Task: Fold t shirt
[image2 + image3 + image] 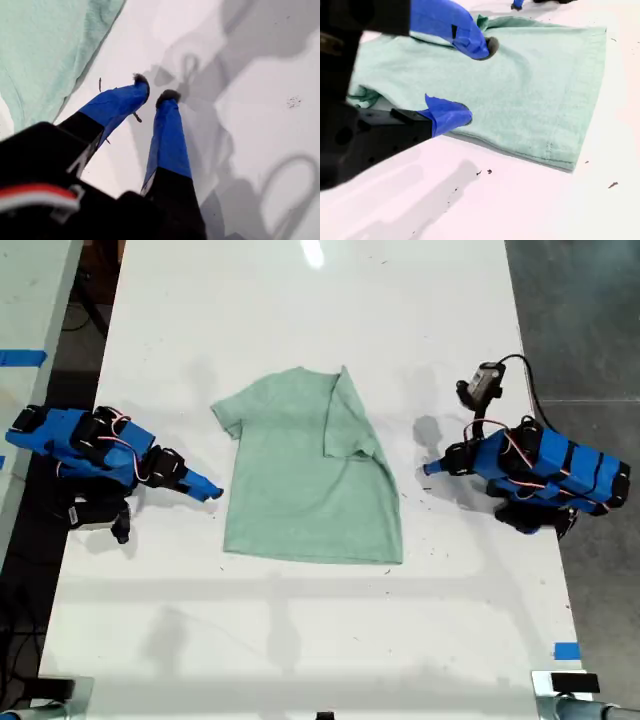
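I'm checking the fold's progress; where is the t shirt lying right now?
The t shirt lies near the middle of the white table in the exterior view, one sleeve folded inward, between my first gripper and my second gripper.

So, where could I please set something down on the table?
The table strips past the shirt's collar and past its hem are bare. It is crowded on both sleeve sides, where my first gripper and my second gripper sit.

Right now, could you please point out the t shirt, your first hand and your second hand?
t shirt (300,480): exterior view, middle of its body.
my first hand (154,87): first wrist view, midway between its fingertips.
my second hand (476,82): second wrist view, midway between its fingertips.
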Motion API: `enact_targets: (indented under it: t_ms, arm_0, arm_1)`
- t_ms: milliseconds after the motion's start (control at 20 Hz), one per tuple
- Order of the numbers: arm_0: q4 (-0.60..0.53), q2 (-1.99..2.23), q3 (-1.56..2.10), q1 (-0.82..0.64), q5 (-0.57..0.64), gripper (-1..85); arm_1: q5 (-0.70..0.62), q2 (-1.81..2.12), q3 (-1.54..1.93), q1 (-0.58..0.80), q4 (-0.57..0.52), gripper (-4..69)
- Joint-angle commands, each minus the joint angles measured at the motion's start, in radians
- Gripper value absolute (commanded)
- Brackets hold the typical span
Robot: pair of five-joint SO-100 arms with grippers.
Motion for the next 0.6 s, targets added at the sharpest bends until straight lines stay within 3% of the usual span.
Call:
enact_targets:
  t_ms: [0, 150, 550]
  arm_0:
    - [0.002, 0.009, 0.002, 0.008, -0.015, 17.4]
    - [0.002, 0.009, 0.002, 0.008, -0.015, 17.4]
    - [0.002, 0.009, 0.002, 0.008, -0.015, 17.4]
  arm_1:
    - [-0.066, 0.011, 0.043, -0.005, -0.008, 6.9]
    - [-0.169, 0.011, 0.044, -0.008, -0.012, 6.6]
    - [-0.181, 0.011, 0.046, 0.002, -0.012, 5.8]
